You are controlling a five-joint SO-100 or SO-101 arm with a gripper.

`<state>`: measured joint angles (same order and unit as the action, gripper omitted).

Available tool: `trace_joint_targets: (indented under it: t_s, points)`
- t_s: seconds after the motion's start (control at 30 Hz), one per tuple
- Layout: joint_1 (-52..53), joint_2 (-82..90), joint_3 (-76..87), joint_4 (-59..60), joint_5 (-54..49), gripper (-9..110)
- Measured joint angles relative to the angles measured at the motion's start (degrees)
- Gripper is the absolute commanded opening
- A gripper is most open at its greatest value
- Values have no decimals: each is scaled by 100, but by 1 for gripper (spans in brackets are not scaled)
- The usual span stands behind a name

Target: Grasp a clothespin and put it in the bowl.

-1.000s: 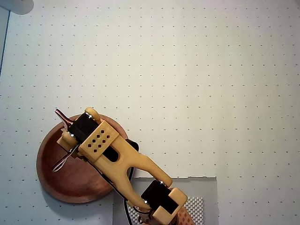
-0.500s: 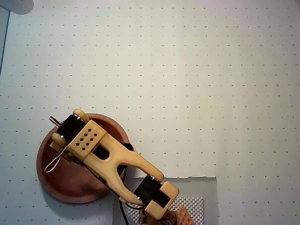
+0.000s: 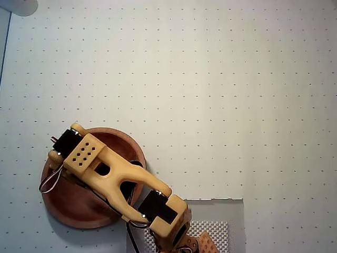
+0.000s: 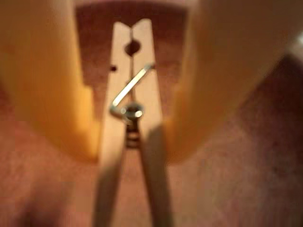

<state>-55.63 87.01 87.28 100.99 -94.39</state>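
Note:
In the wrist view, my gripper (image 4: 132,151) is shut on the clothespin (image 4: 120,71), a pale wooden one with a metal spring. It is pinched between the two yellow fingers (image 4: 47,85) and runs lengthwise between them. Below it is the reddish-brown inside of the bowl (image 4: 236,165). In the overhead view the yellow arm reaches from the bottom edge up and left, and the gripper (image 3: 58,154) hangs over the left part of the round wooden bowl (image 3: 84,211). The clothespin is hidden under the arm in the overhead view.
The bowl stands at the lower left of a white dotted table (image 3: 221,95). The arm's base sits on a perforated plate (image 3: 213,229) at the bottom edge. A pale round object (image 3: 18,5) shows at the top left corner. Thin cables (image 3: 47,182) loop beside the gripper.

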Motion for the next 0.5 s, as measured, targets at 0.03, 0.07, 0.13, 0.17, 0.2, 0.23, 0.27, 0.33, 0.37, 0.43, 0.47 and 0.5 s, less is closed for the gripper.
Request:
trace_joint_targets:
  t_s: [0.03,0.07,0.13,0.17,0.2,0.23,0.27,0.33,0.37,0.43,0.47,0.5]
  points:
    - [18,-53,0,0,0,-3]
    - [18,-88,0,0,0,-3]
    - [18,-158,0,0,0,-3]
    - [18,-237,0,0,0,-3]
    - [18,-272,0,0,0,-3]
    - [18,-325,0,0,0,-3]
    - [18,-404,0,0,0,-3]
    - [18,-510,0,0,0,-3]
    - [18,-536,0,0,0,-3]
    - [18,-563,0,0,0,-3]
    - [18,-563,0,0,0,-3]
    - [18,-563,0,0,0,-3]
